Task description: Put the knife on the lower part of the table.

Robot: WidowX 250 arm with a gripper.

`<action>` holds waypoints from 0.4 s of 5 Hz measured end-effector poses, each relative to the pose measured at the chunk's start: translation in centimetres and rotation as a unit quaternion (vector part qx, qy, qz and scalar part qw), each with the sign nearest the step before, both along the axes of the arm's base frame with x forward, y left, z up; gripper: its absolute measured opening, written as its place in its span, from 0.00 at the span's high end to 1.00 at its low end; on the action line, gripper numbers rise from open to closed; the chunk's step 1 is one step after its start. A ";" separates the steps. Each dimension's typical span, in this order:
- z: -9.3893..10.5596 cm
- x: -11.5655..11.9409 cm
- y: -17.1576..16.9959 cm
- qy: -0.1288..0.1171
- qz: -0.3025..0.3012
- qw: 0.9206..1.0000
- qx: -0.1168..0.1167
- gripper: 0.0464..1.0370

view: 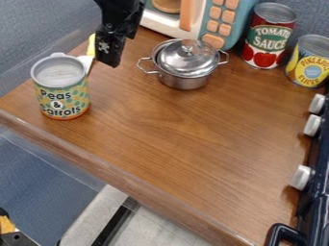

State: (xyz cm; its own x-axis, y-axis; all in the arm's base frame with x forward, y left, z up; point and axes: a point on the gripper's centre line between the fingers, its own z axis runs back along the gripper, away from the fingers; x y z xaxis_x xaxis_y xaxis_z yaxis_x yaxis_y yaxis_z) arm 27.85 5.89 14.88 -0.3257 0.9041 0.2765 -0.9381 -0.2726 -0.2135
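The black gripper [113, 54] hangs at the upper left of the camera view, over the back left of the wooden table [186, 139], left of the metal pot. Just left of it shows what looks like the knife [91, 45], with a yellow part on top and a white part below. Its lower portion is partly hidden behind the peas and carrots can [61, 91]. Whether the gripper touches the knife I cannot tell.
A lidded metal pot [186, 67] stands right of the gripper, before a toy microwave [212, 21]. Tomato sauce [267, 41] and pineapple [310, 62] cans stand at the back right. A dark stove [316, 192] with white knobs borders the right side.
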 end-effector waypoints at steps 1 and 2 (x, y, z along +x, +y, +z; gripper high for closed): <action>-0.6 0.1 -0.1 0.012 -0.004 1.000 -0.001 0.04; -0.9 0.5 3.0 0.018 -0.008 1.000 0.012 0.04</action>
State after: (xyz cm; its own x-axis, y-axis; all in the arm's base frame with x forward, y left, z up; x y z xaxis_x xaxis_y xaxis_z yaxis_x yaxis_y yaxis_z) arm 28.36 8.86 13.99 -0.3001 0.9025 0.3088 -0.9497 -0.2525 -0.1850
